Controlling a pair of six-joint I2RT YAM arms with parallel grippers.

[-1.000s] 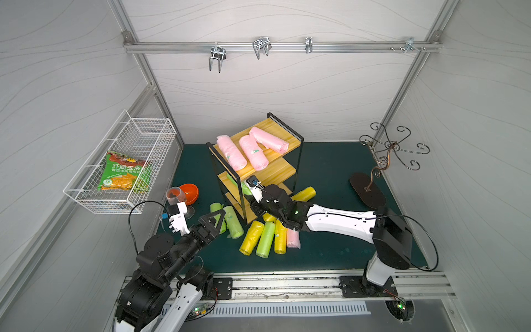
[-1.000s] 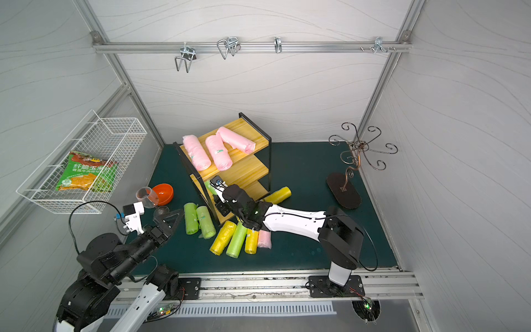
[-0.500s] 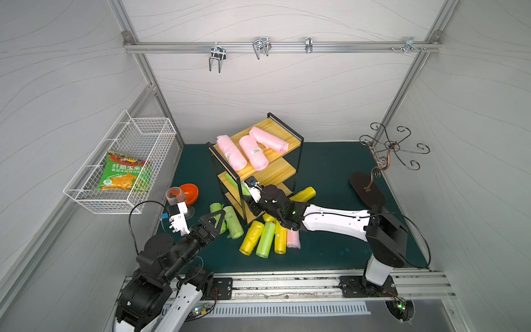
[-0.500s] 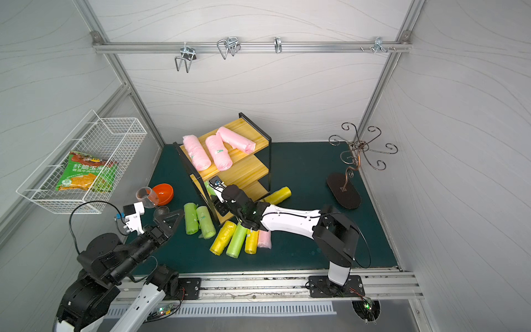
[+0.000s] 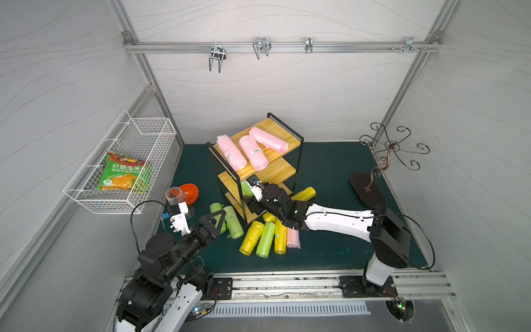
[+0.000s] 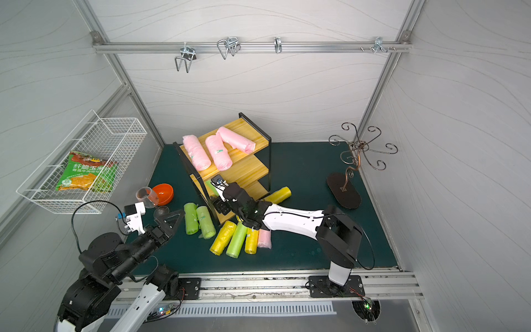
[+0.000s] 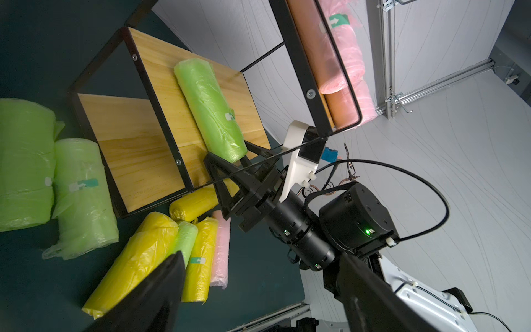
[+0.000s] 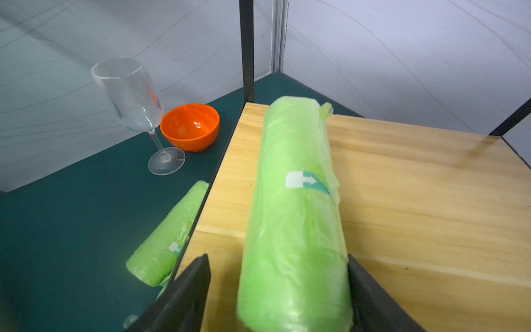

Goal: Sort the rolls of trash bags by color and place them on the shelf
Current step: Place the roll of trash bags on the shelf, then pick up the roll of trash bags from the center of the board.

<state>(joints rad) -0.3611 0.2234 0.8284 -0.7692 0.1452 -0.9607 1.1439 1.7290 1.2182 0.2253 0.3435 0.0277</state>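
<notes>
Where the right claw [image 8: 277,255] straddles a lime green roll [image 8: 293,207], jaws parted with a gap showing, that roll lies on the shelf's [image 8: 416,201] middle board; loose rolls [image 5: 264,238] lie on the surface [image 5: 330,250] at the shelf's six o'clock, the left claw [image 5: 214,222], wide and empty, at eight.

Black-jointed arms [image 5: 388,238], white link shells [image 5: 336,220], looping black cables [image 7: 446,209], white wrist-camera brackets [image 7: 298,161], green lights [image 7: 367,230]

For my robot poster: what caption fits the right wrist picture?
Open right gripper straddles a green roll on the shelf.
</notes>
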